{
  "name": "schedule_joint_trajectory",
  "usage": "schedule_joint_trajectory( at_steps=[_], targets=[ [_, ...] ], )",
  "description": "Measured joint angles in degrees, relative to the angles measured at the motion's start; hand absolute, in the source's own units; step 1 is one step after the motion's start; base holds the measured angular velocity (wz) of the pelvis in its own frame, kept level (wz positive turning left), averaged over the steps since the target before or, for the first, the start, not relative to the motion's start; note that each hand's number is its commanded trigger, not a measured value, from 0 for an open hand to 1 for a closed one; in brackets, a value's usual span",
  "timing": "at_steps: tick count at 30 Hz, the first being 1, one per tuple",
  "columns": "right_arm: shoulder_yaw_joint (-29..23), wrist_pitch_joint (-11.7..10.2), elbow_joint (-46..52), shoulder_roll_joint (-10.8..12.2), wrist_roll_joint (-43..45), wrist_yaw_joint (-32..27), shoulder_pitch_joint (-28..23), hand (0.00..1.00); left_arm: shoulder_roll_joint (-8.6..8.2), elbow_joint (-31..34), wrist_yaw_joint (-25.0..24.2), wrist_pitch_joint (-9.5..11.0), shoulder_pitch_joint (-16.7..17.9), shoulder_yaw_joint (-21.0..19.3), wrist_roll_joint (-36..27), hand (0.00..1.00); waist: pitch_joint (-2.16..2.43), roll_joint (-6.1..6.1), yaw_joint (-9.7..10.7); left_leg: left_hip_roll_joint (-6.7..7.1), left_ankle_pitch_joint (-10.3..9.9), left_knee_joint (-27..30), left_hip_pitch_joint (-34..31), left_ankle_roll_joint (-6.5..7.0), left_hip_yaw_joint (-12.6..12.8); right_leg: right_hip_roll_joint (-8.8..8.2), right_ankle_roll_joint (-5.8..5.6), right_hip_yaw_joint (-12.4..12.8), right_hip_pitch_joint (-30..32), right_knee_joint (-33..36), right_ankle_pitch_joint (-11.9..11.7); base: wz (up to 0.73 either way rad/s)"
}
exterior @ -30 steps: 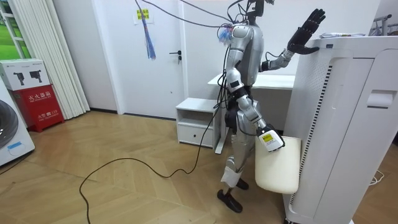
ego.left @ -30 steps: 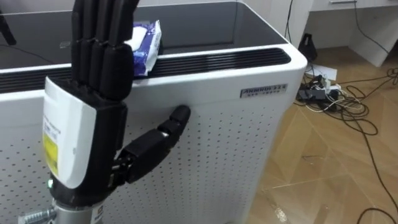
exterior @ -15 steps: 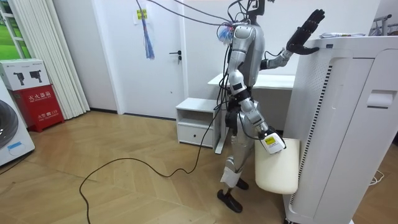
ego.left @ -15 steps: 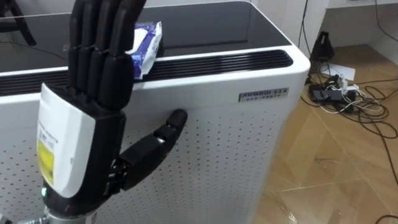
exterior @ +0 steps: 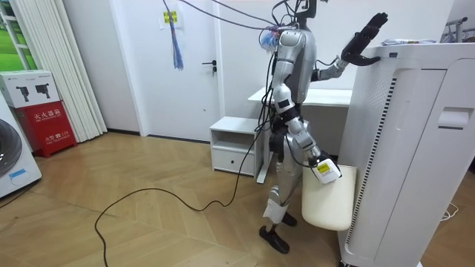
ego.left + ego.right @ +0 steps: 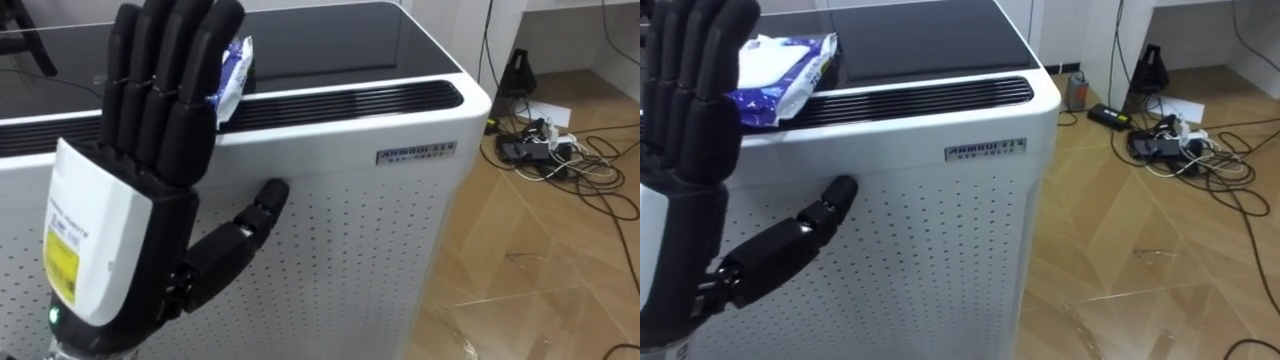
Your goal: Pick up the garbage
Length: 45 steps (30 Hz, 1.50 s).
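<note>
A blue and white plastic packet [image 6: 232, 70] lies on the black top of a tall white appliance [image 6: 350, 190], just behind its vent slot. My left hand [image 6: 150, 150] is raised in front of the appliance's near side, open, with straight fingers pointing up and the thumb out to the right. Its fingertips overlap the packet's left end; I cannot tell whether they touch it. In the room view I stand facing the appliance with the left hand [image 5: 364, 37] up at its top edge. My right hand [image 5: 320, 169] hangs low at the rim of a white bin [image 5: 330, 200].
The appliance's perforated white wall fills the space ahead. A tangle of cables and a power strip [image 6: 545, 150] lies on the wooden floor to the right. In the room view, a small white cabinet [image 5: 234, 144] and a desk stand behind me.
The left hand's fingers have leaned a little toward the packet and now cover more of its left end. The bin at my right hand has swung slightly to the room view's left.
</note>
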State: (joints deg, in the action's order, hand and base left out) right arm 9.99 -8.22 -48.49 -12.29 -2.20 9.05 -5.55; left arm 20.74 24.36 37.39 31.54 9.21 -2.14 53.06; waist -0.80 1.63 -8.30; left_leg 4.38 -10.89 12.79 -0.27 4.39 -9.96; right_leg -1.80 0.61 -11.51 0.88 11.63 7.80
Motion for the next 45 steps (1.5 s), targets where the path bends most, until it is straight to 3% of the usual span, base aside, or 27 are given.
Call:
schedule_joint_trajectory(
  at_steps=[5, 9, 16, 22, 27, 29, 35, 45],
  targets=[
    [0.0, 0.0, 1.1, -1.0, 1.8, 0.4, 0.0, 1.00, 1.25, 0.1, -0.5, 0.1, 1.5, -1.0, 0.0, 0.00, 0.47, 1.09, -0.5, -0.01, 0.0, -0.1, 0.3, 0.01, 0.1, -0.10, 0.00, -0.2, 0.0, 0.0, 0.0, -0.01],
    [0.0, 0.0, 2.1, -1.2, 2.7, 0.4, -0.1, 1.00, 1.48, 0.5, -1.0, 0.1, 1.6, -3.3, 0.0, 0.00, 0.37, 1.60, -1.6, -0.13, 0.1, -0.9, 0.6, -0.15, 0.1, -0.02, 0.08, -0.1, -0.1, 0.0, 0.0, -0.02],
    [0.0, 0.1, 2.0, -1.2, 2.7, 1.3, -0.2, 1.00, 2.75, 1.2, -3.4, 0.1, 1.9, -5.8, -1.0, 0.00, 0.65, 2.68, -1.7, -0.19, 0.6, -1.3, 1.2, -0.31, 0.1, -0.08, 0.20, 0.0, -0.3, -0.1, 0.0, 0.00],
    [0.0, 0.1, 2.1, -1.4, 2.7, 1.9, -0.3, 1.00, 3.29, 1.3, -5.3, 0.1, 2.0, -8.4, -1.8, 0.00, 0.43, 3.25, -1.8, -0.44, 0.6, -1.6, 1.9, -0.46, 0.3, -0.08, 0.50, -0.1, -1.1, -0.1, 0.2, 0.00],
    [-0.1, 0.2, 2.1, -2.0, 2.7, 1.4, -0.3, 1.00, 4.52, 1.2, -6.6, 0.1, 2.8, -11.0, -3.8, 0.00, 0.57, 4.18, -2.0, -0.64, 0.9, -1.9, 2.2, -0.84, 0.4, 0.06, 0.77, -0.2, -1.1, -0.1, 0.2, 0.00],
    [-0.1, 0.2, 2.2, -2.3, 2.7, 1.4, -0.3, 1.00, 5.46, 1.2, -6.7, 0.1, 3.0, -11.6, -3.8, 0.00, 0.50, 4.36, -2.1, -0.65, 1.0, -2.1, 2.3, -0.98, 0.4, 0.09, 0.90, -0.3, -1.1, -0.1, 0.2, 0.00],
    [-0.1, 0.3, 2.2, -2.7, 2.7, 1.1, -0.4, 1.00, 5.65, 1.1, -7.1, 0.0, 3.8, -13.0, -4.2, 0.00, 0.40, 4.44, -2.0, -0.61, 1.1, -2.3, 2.3, -1.24, 0.2, 0.21, 1.22, -0.6, -1.2, 0.0, 0.4, 0.02],
    [-0.6, 2.7, 5.2, -3.6, 2.8, 1.2, -2.6, 1.00, 5.71, 1.1, -13.6, -2.1, 3.4, -13.2, -9.0, 0.00, 0.38, 4.35, -1.2, -0.79, 1.2, -2.2, 2.9, -1.30, 0.5, 0.08, 1.23, -1.0, -2.0, -0.2, 0.5, 0.00]
  ],
)
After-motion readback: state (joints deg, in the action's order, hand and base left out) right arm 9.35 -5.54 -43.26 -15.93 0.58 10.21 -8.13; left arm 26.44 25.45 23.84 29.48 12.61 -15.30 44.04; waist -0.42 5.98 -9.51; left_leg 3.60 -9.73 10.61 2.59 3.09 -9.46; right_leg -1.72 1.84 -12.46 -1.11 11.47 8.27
